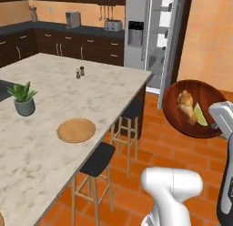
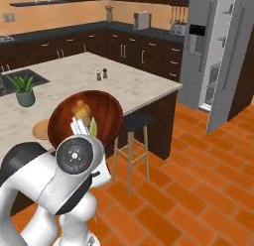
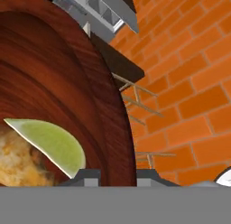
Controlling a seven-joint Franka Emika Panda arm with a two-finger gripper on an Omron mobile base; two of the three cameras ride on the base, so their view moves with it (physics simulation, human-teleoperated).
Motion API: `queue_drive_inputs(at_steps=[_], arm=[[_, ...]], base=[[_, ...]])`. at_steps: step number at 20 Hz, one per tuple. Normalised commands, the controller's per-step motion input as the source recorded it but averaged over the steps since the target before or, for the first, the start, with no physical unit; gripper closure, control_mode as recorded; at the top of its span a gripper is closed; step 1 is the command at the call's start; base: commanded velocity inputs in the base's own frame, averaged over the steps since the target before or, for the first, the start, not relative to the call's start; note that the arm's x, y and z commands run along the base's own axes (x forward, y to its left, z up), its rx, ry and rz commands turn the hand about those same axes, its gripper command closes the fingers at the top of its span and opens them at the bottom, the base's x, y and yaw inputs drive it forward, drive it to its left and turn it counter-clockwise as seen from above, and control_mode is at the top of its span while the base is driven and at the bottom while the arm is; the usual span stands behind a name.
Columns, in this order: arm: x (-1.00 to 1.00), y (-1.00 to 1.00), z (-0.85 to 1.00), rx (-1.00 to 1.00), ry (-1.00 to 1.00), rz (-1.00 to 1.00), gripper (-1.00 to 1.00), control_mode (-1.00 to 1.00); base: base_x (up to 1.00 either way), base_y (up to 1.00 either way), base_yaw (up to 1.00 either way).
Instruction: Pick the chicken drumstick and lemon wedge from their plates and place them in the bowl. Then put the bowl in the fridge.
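The dark reddish-brown bowl (image 1: 179,94) hangs tilted in the air over the brick floor, right of the island. My gripper (image 1: 217,123) is shut on its rim. Inside it lie the golden-brown chicken drumstick (image 1: 185,104) and the pale green lemon wedge (image 1: 200,115). The right base view has the bowl (image 2: 106,116) above my arm, holding the chicken (image 2: 82,110) and the wedge (image 2: 93,126). In the hand view the bowl's rim (image 3: 115,128) runs between my fingertips (image 3: 149,175), with the wedge (image 3: 54,142) and chicken (image 3: 18,162) beside it. One tan plate (image 1: 76,130) lies bare on the island. The grey fridge (image 1: 136,33) stands behind with a door (image 1: 170,52) open.
The marble island (image 1: 54,97) carries a potted plant (image 1: 23,98) and two small shakers (image 1: 79,72). Black-seated stools (image 1: 98,161) stand along its edge near my arm. Dark cabinets and a toaster (image 1: 113,25) line the back wall. Orange brick floor (image 2: 198,170) stretches toward the fridge.
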Motion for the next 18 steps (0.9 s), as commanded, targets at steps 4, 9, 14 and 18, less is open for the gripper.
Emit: queue_drive_inputs(at_steps=[4,9,14,18], arm=[[0.00,0.00,0.00,0.00,0.00,0.00,1.00,1.00],[0.00,0.00,0.00,0.00,0.00,0.00,1.00,1.00],[0.00,0.00,0.00,0.00,0.00,0.00,1.00,1.00],[0.00,0.00,0.00,0.00,0.00,0.00,1.00,1.00]], base=[[0.84,-0.65,-0.26],[0.54,-0.92,-0.19],[1.00,-0.98,0.04],[1.00,-0.99,0.27]])
